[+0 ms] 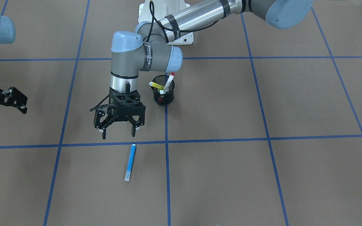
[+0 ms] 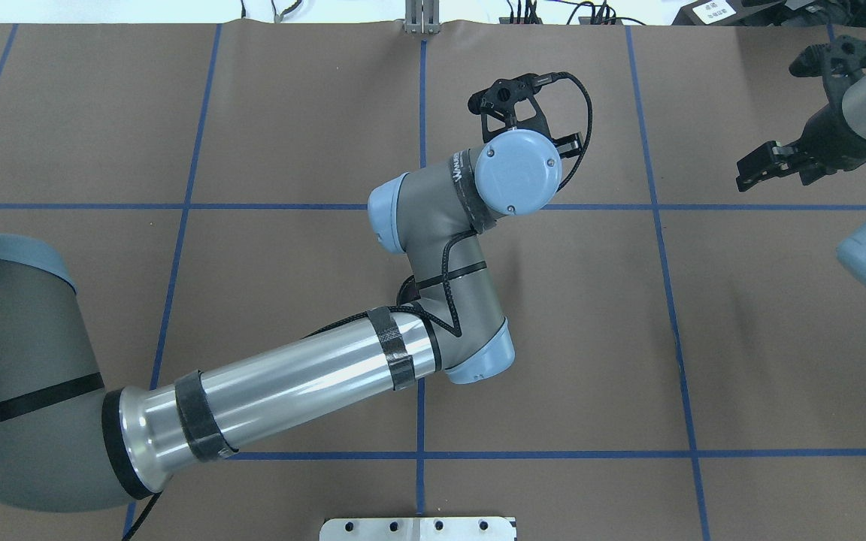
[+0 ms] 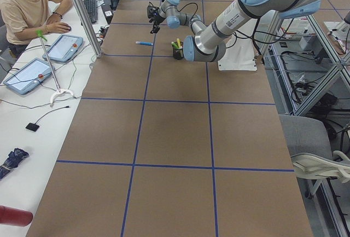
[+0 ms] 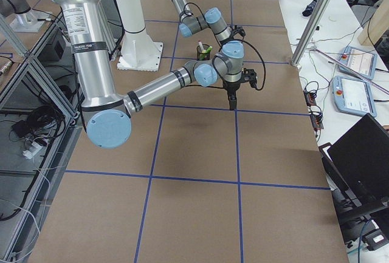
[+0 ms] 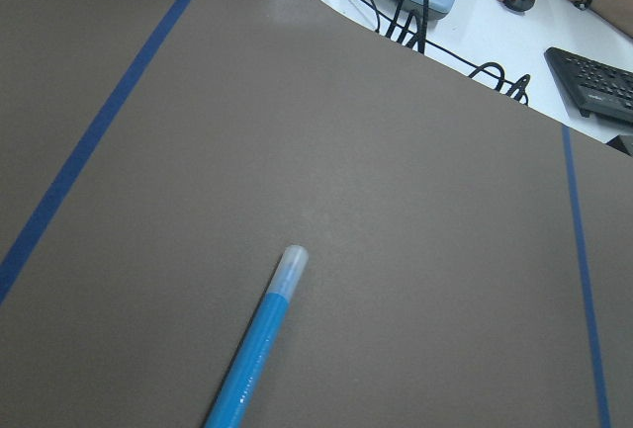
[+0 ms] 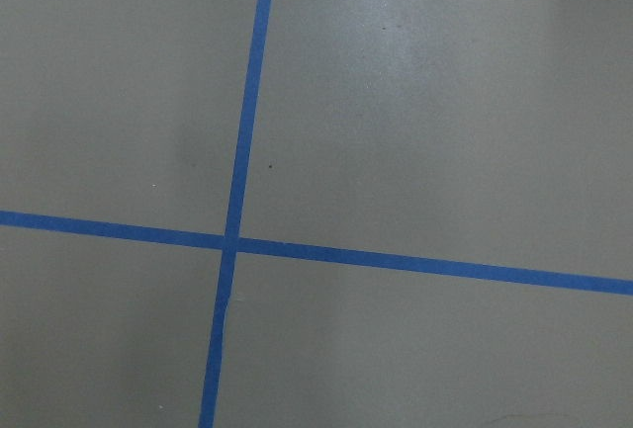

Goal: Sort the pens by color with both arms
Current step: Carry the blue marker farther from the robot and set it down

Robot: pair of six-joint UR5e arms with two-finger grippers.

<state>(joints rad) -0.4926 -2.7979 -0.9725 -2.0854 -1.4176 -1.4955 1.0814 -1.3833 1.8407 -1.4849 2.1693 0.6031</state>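
Here, slim pale-capped blue pen

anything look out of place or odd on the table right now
Only the blue pen: it lies flat on the table, alone, while the yellow pen, green pen and red-ended pen stand in the cup. The open left gripper hangs near the blue pen's end. Nothing looks spilled or damaged.

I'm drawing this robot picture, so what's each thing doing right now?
blue pen: lying flat, loose.
mesh cup: upright, holding pens.
yellow pen: leaning in cup.
red-ended pen: leaning in cup.
left gripper: jaws open, empty, hovering.
right gripper: jaws look open, empty.
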